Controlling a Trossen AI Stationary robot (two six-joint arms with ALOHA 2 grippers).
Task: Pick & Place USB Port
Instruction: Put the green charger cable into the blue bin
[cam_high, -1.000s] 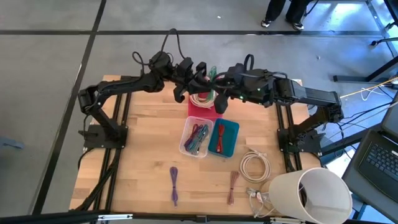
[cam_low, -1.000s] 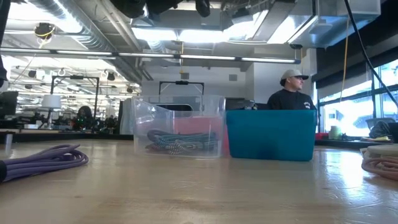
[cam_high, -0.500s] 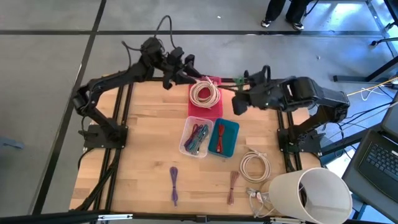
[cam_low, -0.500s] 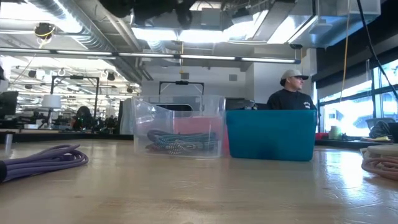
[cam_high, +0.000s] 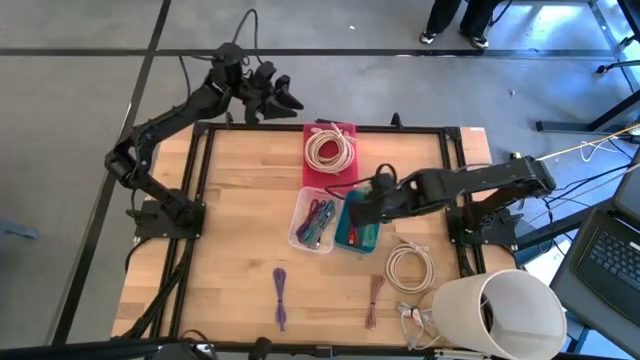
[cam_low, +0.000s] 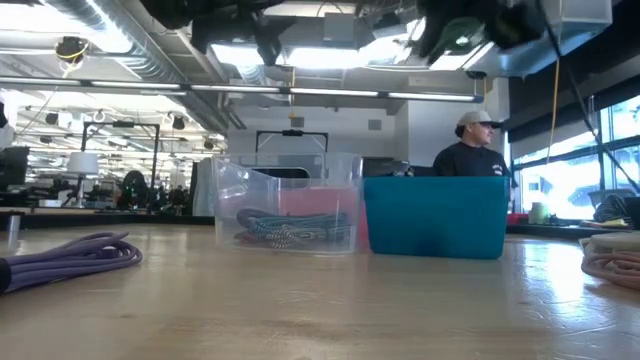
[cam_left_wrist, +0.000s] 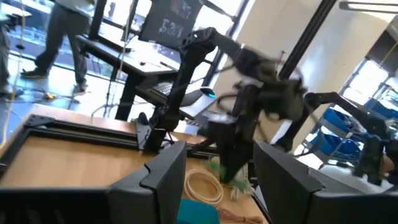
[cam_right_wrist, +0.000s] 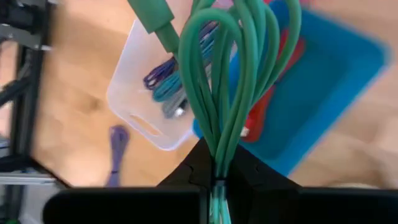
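Observation:
My right gripper is shut on a bundled green USB cable. It hovers over the blue bin, which holds a red cable and stands beside the clear bin of coloured cables. In the high view this gripper shows over the blue bin's far end. My left gripper stands open beyond the table's far edge, left of the pink bin, with nothing between its fingers. A white coiled cable lies in the pink bin. My right gripper pinches the green cable's gathered loops around the middle of the bundle, several strands together between the two fingers. It comes from above, slanting down. The loops and a green plug reach out past the fingertips, clear above the bins.
Loose on the table lie a purple cable, a brownish cable and a white coil. A big white cylinder lies at the near right corner. A person is behind the table, another beyond the far edge.
My left gripper has drawn away from the green cable over the pink bin and swung toward the table's far left corner. My right gripper has carried the cable down and toward the near edge, from over the pink bin to over the blue bin, tipping downward.

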